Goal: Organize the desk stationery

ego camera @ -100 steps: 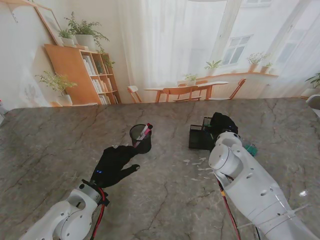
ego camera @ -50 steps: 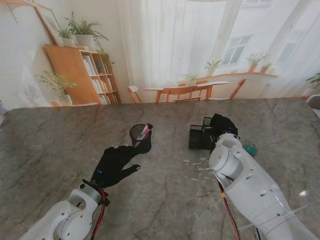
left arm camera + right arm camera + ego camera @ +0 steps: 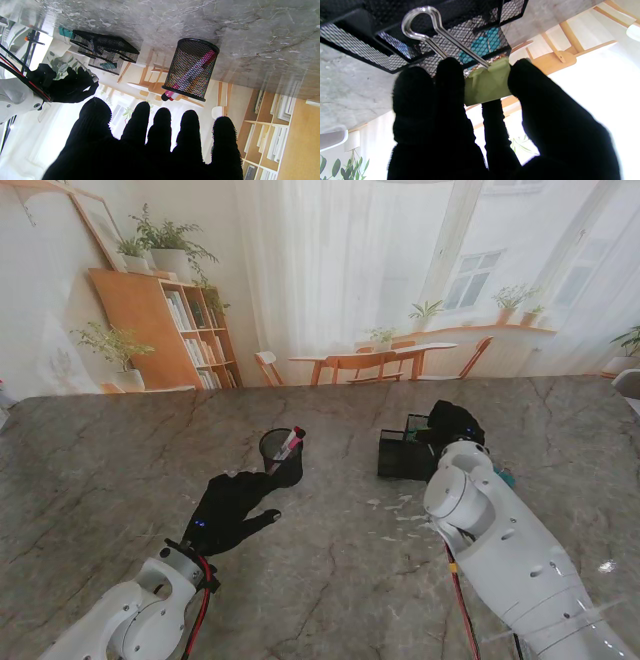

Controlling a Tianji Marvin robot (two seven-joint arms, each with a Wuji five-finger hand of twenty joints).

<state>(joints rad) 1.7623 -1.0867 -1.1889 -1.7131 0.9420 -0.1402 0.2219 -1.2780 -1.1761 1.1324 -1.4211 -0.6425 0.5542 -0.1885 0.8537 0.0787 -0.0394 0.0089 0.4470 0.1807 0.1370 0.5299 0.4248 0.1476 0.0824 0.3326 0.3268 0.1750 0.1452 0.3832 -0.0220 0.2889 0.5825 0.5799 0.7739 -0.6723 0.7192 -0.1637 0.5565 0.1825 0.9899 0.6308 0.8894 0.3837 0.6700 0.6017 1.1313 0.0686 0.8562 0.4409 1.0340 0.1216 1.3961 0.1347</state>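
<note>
Fingers (image 3: 450, 75) of right hand (image 3: 450, 423) pinching green binder clip (image 3: 487, 83) just over mesh tray (image 3: 402, 455); left hand (image 3: 232, 505) spread, idle beside pen cup (image 3: 281, 456); risk: clip snagging tray rim on release and falling outside.

Left hand (image 3: 232, 508) flat with fingers spread, holding nothing; right hand (image 3: 452, 423) far forward, fingers pinched on a clip (image 3: 487, 83).

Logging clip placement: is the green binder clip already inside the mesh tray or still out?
Out. The right hand pinches the green binder clip just outside the mesh tray.
</note>
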